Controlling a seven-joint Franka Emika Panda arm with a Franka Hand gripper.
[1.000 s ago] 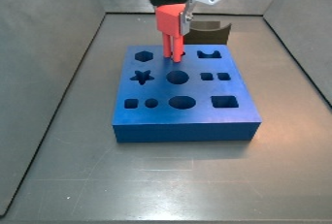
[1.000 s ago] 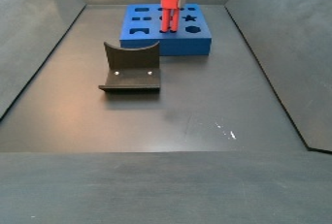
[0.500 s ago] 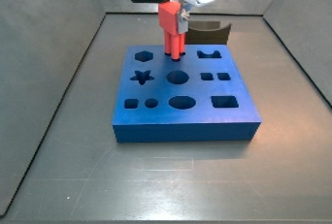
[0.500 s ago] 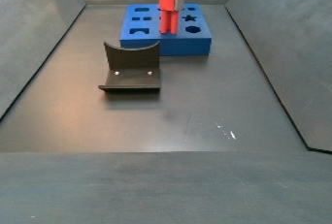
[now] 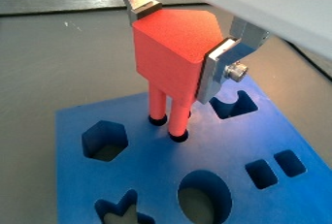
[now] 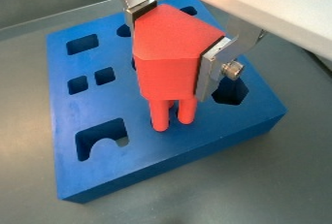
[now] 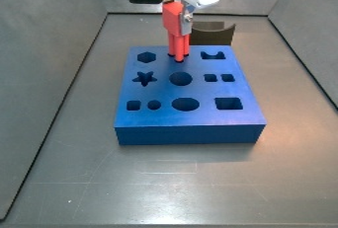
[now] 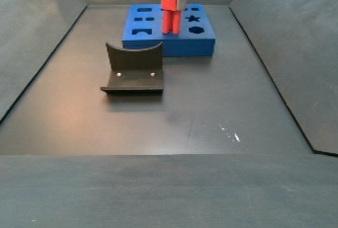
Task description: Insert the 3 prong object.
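The 3 prong object [image 5: 172, 58] is a salmon-red block held upright between my gripper's [image 5: 182, 36] two silver fingers, which are shut on its upper part; this shows in both wrist views [image 6: 166, 58]. Its prongs [image 5: 166, 121] point down and their tips meet small dark round holes in the blue board [image 5: 247, 184]. I cannot tell how deep they sit. In one side view the object [image 7: 173, 33] [image 8: 171, 5] stands over the back part of the blue board [image 7: 199, 123] [image 8: 199, 42], in the other over the front part, under the gripper [image 7: 173, 8].
The blue board [image 6: 78, 184] has several shaped holes: star, hexagon, ovals, squares. The fixture [image 8: 132, 69] stands on the dark floor beside the board and shows behind it in a side view [image 7: 216, 31]. Grey walls enclose the floor.
The gripper has turned a little about its upright axis with the object in it, so the object looks narrower in a side view. Its prongs stay at the same place on the board.
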